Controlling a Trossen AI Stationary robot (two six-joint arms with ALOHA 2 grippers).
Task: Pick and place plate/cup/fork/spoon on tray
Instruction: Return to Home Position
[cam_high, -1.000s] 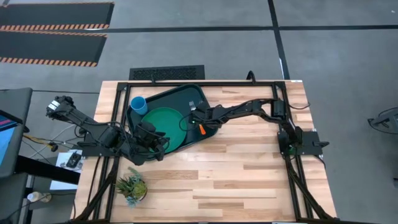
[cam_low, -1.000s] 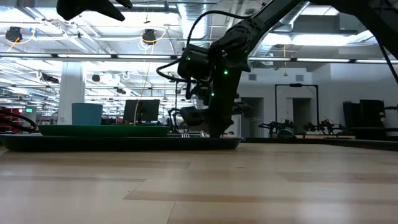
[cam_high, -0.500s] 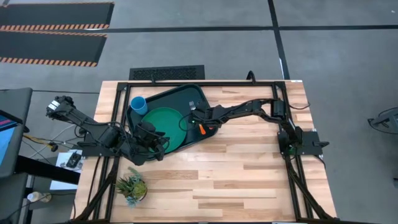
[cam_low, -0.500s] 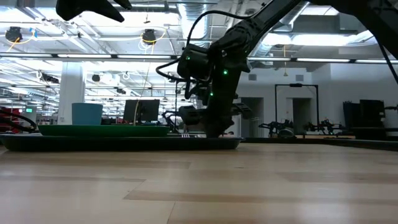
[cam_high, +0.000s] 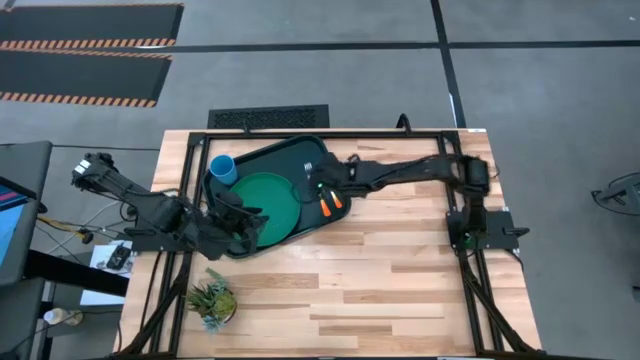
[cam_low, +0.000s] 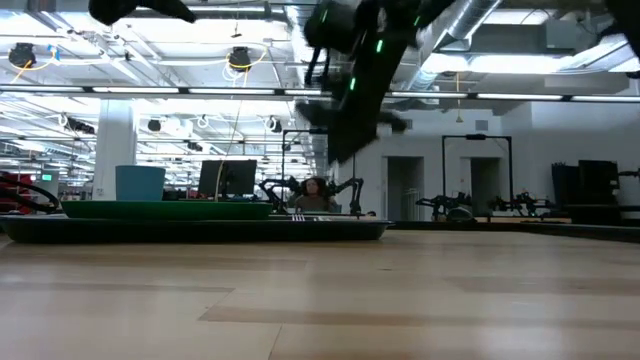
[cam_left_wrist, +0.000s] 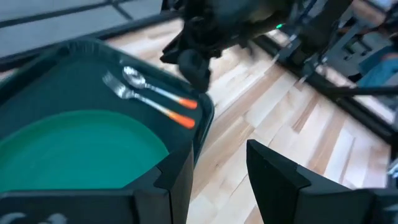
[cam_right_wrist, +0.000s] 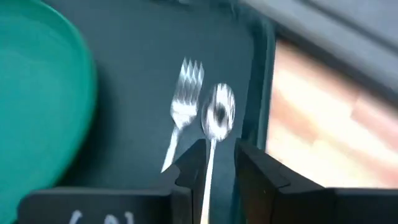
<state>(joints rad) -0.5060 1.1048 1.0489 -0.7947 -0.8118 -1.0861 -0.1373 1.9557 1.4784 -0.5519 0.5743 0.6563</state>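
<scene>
The dark tray lies at the table's far left. On it rest the green plate, the blue cup at its far left corner, and the fork and spoon, side by side near its right rim. Their orange handles point toward the near edge, and the fork is nearer the plate. My right gripper hangs above the two utensils, well clear of the tray in the low view. Its fingers are a narrow gap apart and empty. My left gripper is open and empty over the tray's near left part.
A small spiky green plant stands at the table's near left corner. Bare wood covers the table's middle and right. The black frame runs around the table's edges. A person sits far off in the room behind.
My right gripper has risen from the tray. The spoon stays flat on the tray beside the fork, with both orange handles now uncovered.
</scene>
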